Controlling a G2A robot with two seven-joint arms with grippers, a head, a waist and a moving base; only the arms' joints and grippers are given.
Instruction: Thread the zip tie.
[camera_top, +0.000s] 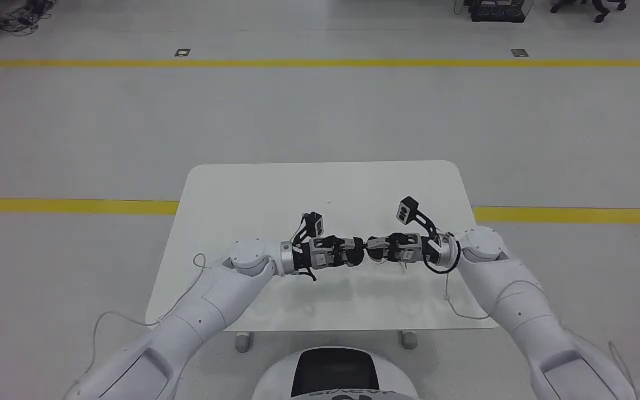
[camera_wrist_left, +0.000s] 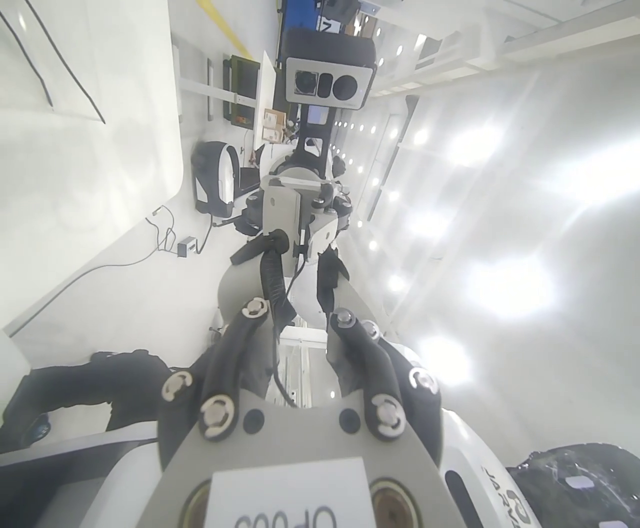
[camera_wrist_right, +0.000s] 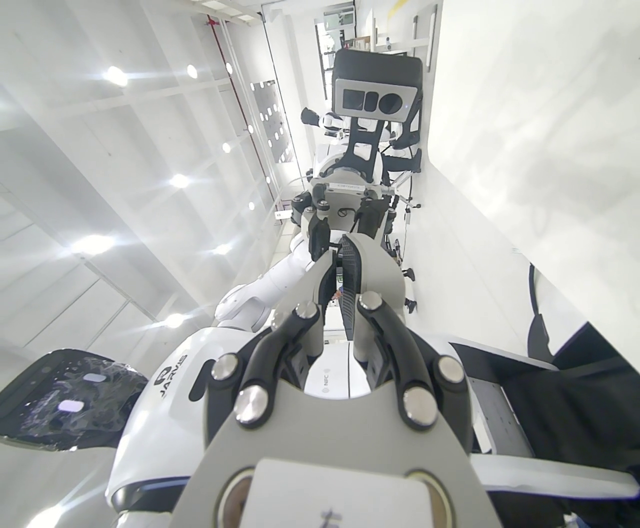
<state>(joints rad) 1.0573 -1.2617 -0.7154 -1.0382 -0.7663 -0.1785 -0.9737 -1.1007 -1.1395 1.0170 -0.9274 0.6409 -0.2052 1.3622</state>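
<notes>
Nearest in the left wrist view, the left gripper (camera_wrist_left: 299, 270) is seen with its jaws parted, a clear gap between them and nothing clamped. A thin black strand, taken to be the zip tie (camera_wrist_left: 274, 345), is run lengthwise through that gap, from near the palm out toward the tips. The jaws are probably set apart so the strand can be passed in without being caught. Just beyond, tip to tip with it, the right gripper (camera_wrist_right: 338, 250) is held facing the left one, jaws drawn almost together with only a slit between. The far end of the strand is met at those tips, so it is judged to be pinched there, though the contact itself is too small to be confirmed. The narrow pinch is likely used to hold the limp end stiff and aimed. The tie's head cannot be made out, so how far the threading has got cannot be told. In the top view both grippers are held in line above the middle of the table (camera_top: 250, 195), apparently raised off it, presumably so the tie hangs free and both wrists can be lined up on one axis. Risk noted: a thin strand, easily bent off line or slipped from the pinch.
</notes>
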